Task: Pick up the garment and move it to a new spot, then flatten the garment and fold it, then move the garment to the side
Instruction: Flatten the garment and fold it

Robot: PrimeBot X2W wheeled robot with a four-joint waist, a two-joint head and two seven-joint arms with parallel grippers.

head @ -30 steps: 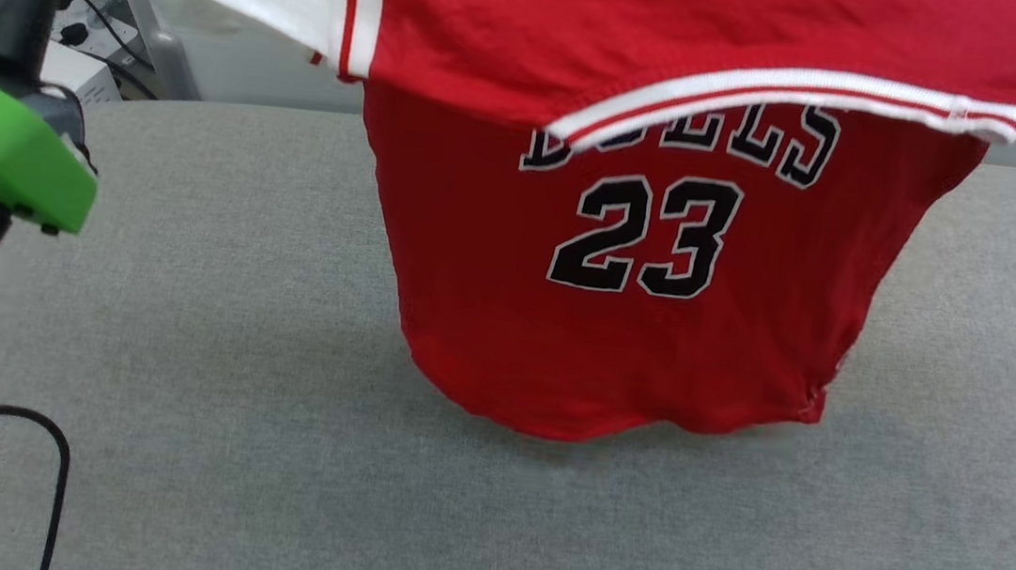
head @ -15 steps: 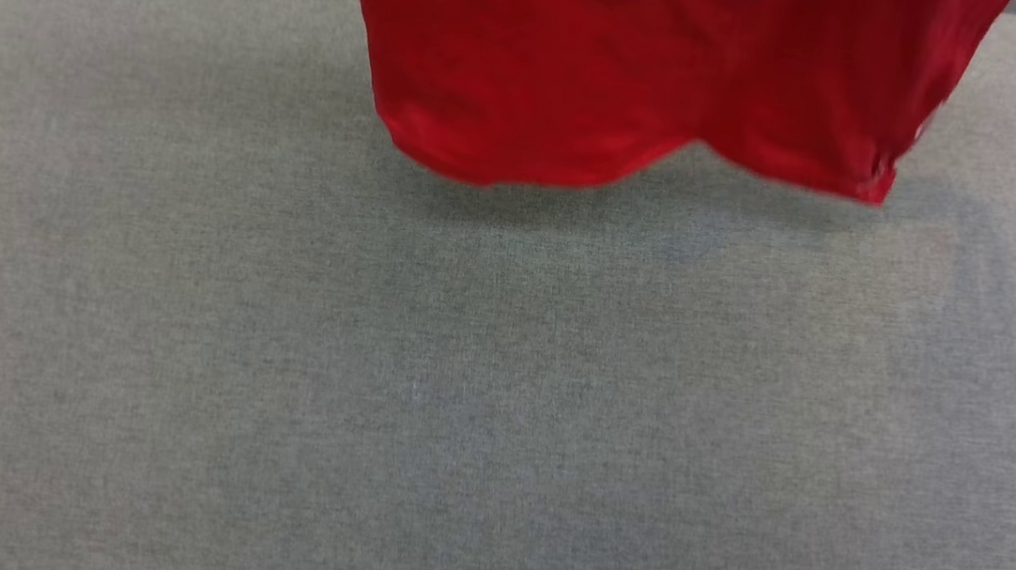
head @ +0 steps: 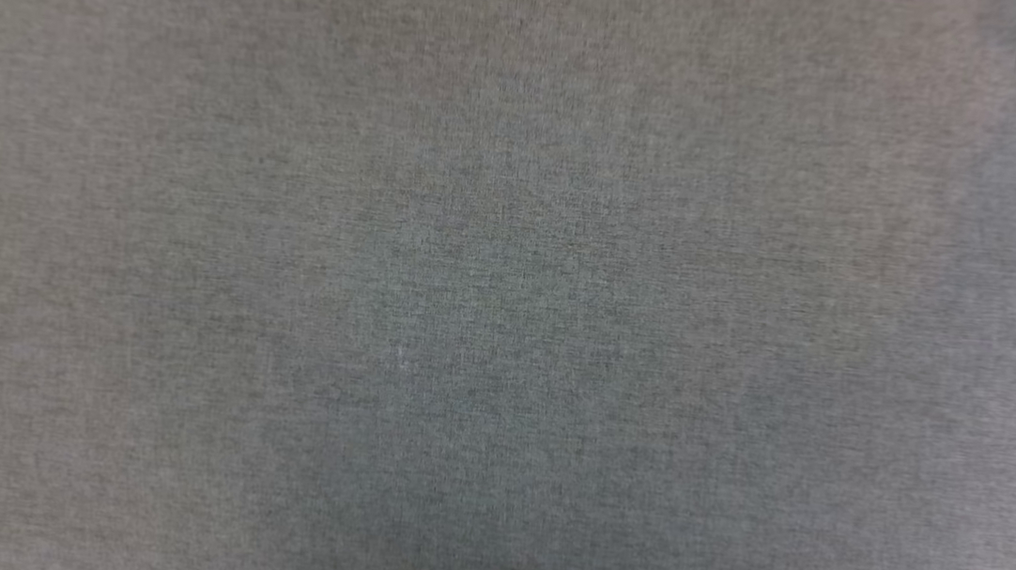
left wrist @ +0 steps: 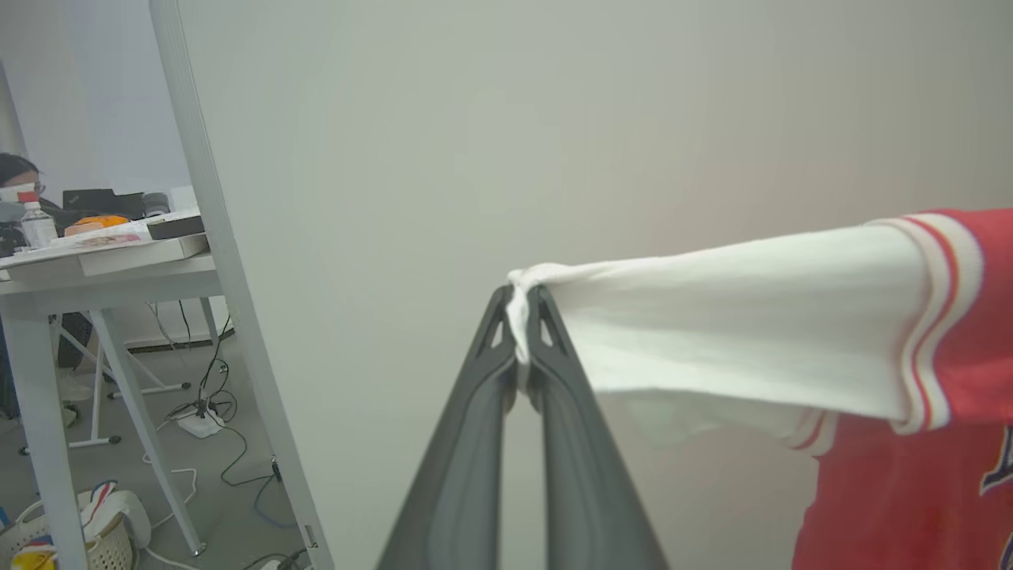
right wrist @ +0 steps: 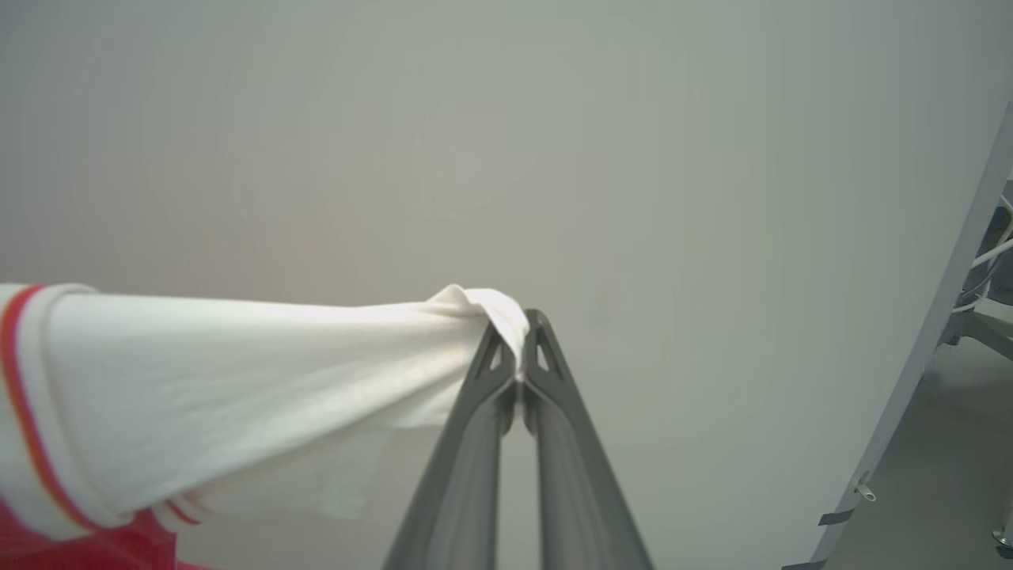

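The garment (left wrist: 894, 372) is a red jersey with white short sleeves and red-and-white striped trim. It hangs stretched in the air between my two arms. In the left wrist view my left gripper (left wrist: 520, 317) is shut on the end of one white sleeve, pulled taut to the right. In the right wrist view my right gripper (right wrist: 514, 328) is shut on the tip of the other white sleeve (right wrist: 237, 380), which runs off to the left. A corner of black print shows at the right edge of the left wrist view.
The head view looks straight down on the grey fabric table top (head: 508, 285). A pale partition wall (left wrist: 554, 119) stands behind both grippers. To the left are a white desk (left wrist: 95, 261) with clutter, floor cables and a basket (left wrist: 47, 538); a person sits behind it.
The head camera has tilted down: the hanging jersey slid up and out of the head view, leaving the grey table top. Both grips look unchanged.
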